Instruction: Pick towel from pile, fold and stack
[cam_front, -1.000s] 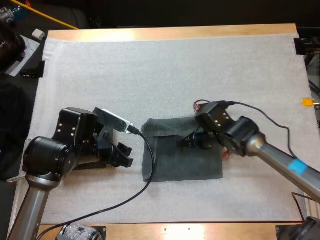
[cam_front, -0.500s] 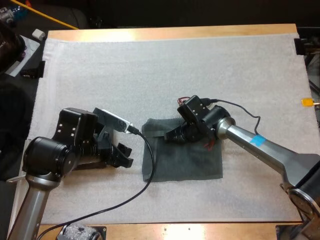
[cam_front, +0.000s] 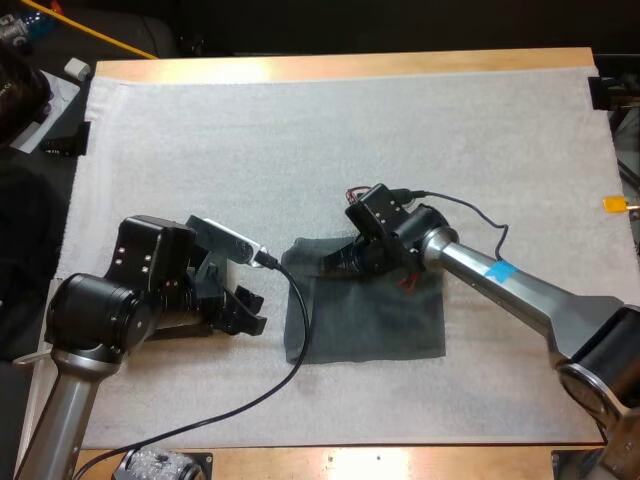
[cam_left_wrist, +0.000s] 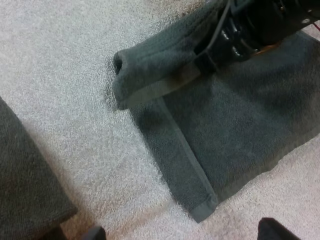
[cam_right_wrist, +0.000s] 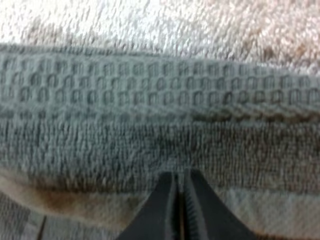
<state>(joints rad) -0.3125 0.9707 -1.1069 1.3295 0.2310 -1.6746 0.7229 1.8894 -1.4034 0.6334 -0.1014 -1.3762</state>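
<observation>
You are in the fold step. The towel (cam_front: 370, 320) lies spread on the white mat (cam_front: 300, 130), around the middle and toward the near side. Your right gripper (cam_front: 352, 262) is at the towel's far edge, close to its far-left corner. Its fingers are pressed almost together with the hem pinched between them. In the left wrist view that edge stands lifted and curls over on itself, while the rest of the cloth lies flat.

Your left gripper (cam_front: 248, 312) sits just left of the towel, fingers spread wide and holding nothing. Close by it, apart from the spread towel, lies another dark towel (cam_left_wrist: 25, 180), which is probably the stack.

Next, I judge, you need to carry the pinched edge toward the near side and lay it on the near edge, keeping it low and level. Only one end of that edge is held, so the right end may drag or fold crooked. Go slowly, or bring the left gripper in to help.
</observation>
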